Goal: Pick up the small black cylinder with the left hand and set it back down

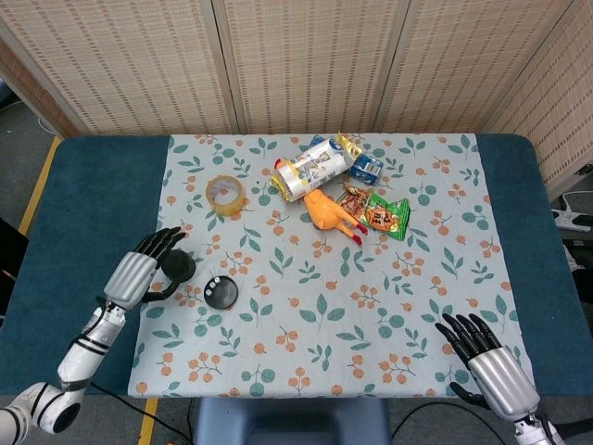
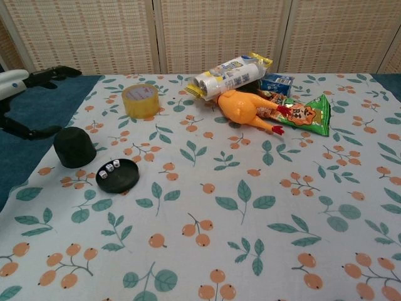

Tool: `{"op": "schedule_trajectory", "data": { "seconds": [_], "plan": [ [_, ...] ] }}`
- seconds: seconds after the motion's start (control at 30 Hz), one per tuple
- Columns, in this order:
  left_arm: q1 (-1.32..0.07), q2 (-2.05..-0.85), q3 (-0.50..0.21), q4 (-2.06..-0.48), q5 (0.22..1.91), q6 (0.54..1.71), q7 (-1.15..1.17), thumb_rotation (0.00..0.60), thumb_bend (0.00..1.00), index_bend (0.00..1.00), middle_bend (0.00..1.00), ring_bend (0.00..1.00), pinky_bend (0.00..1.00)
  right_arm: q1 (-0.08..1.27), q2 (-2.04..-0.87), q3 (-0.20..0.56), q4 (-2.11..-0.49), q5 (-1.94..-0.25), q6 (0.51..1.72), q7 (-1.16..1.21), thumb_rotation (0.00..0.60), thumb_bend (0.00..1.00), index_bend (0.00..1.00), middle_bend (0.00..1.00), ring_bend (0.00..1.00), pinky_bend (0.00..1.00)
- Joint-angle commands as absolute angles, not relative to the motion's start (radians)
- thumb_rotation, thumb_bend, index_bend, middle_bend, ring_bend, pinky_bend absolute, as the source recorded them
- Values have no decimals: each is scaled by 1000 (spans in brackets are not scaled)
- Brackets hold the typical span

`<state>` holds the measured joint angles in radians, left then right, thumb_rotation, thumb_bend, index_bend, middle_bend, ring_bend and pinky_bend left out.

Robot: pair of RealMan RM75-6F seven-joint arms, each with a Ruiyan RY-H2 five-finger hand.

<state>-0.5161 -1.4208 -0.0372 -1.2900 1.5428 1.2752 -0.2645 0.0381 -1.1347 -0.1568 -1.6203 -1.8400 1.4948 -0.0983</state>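
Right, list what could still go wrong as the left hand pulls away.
The left hand is open but close beside the black cylinder; a sideways drift could topple it. The cylinder stands near the black dish holding small dice, so a knock might scatter them.

The matt black cylinder (image 2: 74, 147) sits on a printed cloth (image 2: 250, 207), well away from a glossy rubbery chicken (image 2: 245, 110).
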Motion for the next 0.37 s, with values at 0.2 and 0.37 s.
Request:
{"op": "schedule_trajectory", "data": {
  "seconds": [0.2,0.37],
  "plan": [
    [-232,-1235,193,-1493,1667,1499,-49,600,368,0,0,0,32,18,-1152,-134,-1609,-1828,1535,-132,600,104,0,0,0,0],
    [-219,-1237,168,-1494,1667,1514,-42,600,368,0,0,0,31,13,-1153,-133,-1611,-1833,1548,-128,600,104,0,0,0,0]
  ]
}}
